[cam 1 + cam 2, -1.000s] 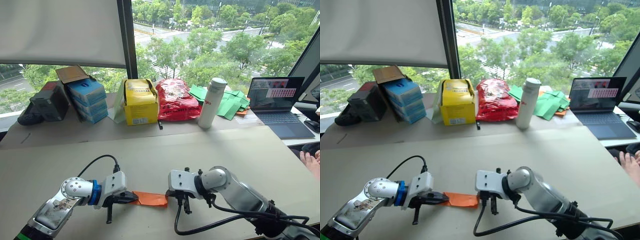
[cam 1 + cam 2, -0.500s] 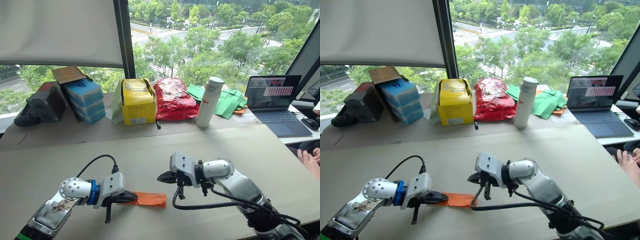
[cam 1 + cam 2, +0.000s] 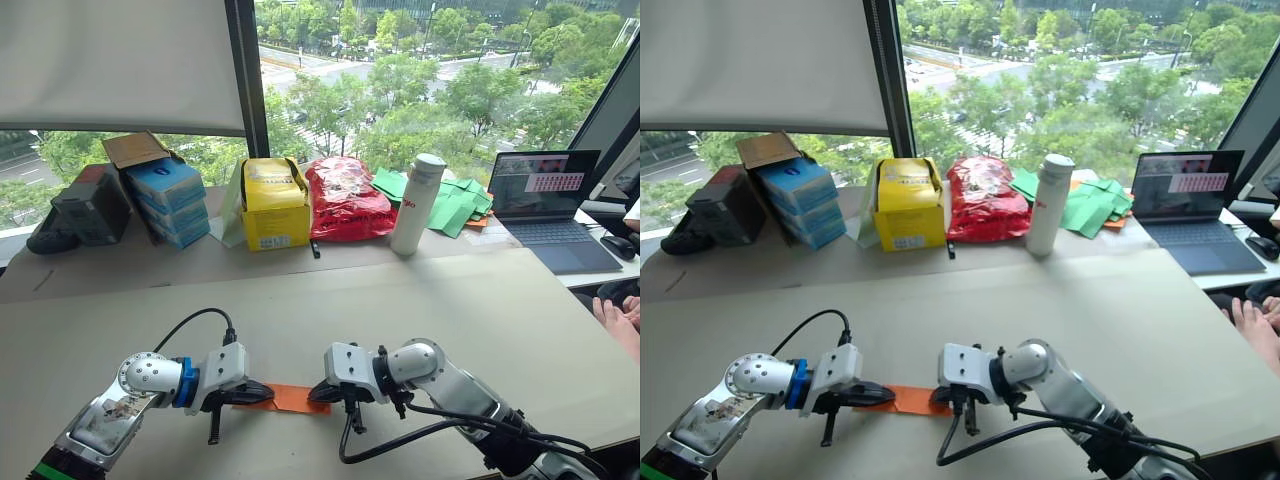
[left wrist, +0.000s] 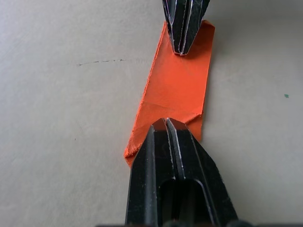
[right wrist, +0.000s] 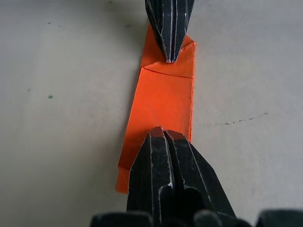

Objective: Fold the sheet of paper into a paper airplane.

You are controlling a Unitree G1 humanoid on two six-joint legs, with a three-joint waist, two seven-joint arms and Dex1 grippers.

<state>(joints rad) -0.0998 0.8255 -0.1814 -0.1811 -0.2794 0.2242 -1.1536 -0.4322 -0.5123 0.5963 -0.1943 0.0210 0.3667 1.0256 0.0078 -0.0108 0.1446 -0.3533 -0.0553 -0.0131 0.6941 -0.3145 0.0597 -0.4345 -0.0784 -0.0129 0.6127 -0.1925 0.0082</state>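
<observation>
Right hand (image 3: 322, 390) coming back down from raised position, now pressing on right end of sheet of paper (image 3: 285, 397). Left hand (image 3: 255, 393) staying on left end. Both hands' fingers closed together, tips resting on paper, not pinching it. Paper lying flat near front edge of desk (image 3: 420, 300), folded into narrow orange strip. Long axis running left-right, straight between two hands. Each hand near own end; next crease likely turning on that axis.
</observation>
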